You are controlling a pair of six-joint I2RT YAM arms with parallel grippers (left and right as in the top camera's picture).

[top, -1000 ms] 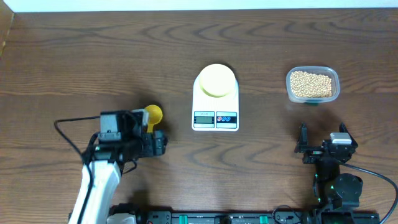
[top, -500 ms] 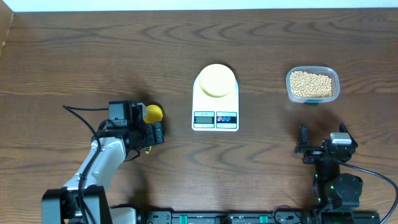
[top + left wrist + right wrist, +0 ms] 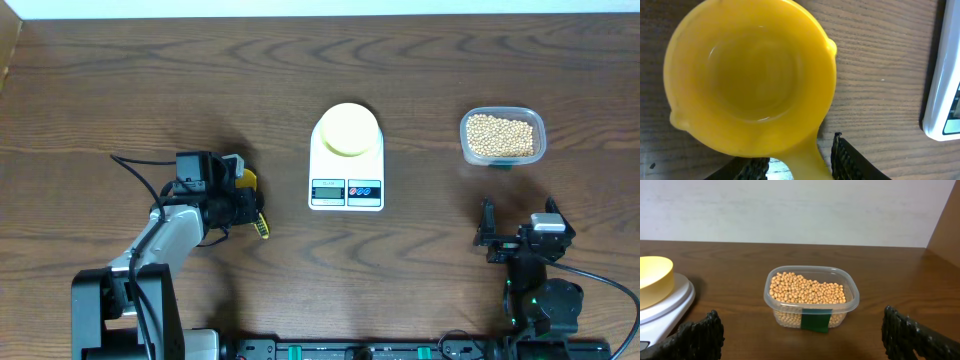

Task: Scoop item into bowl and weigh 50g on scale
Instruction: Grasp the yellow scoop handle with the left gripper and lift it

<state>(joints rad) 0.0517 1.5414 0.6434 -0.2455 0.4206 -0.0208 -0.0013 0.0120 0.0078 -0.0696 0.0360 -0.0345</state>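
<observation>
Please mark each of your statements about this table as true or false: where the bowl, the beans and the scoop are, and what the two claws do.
1. The bowl sits on the scale. True.
2. The scoop holds beans. False: it is empty.
3. The beans lie in the clear tub. True.
4. The right claw grips the tub. False: it is open, apart from the tub, and holds nothing.
5. The left claw has one finger on each side of the scoop's handle. True.
</observation>
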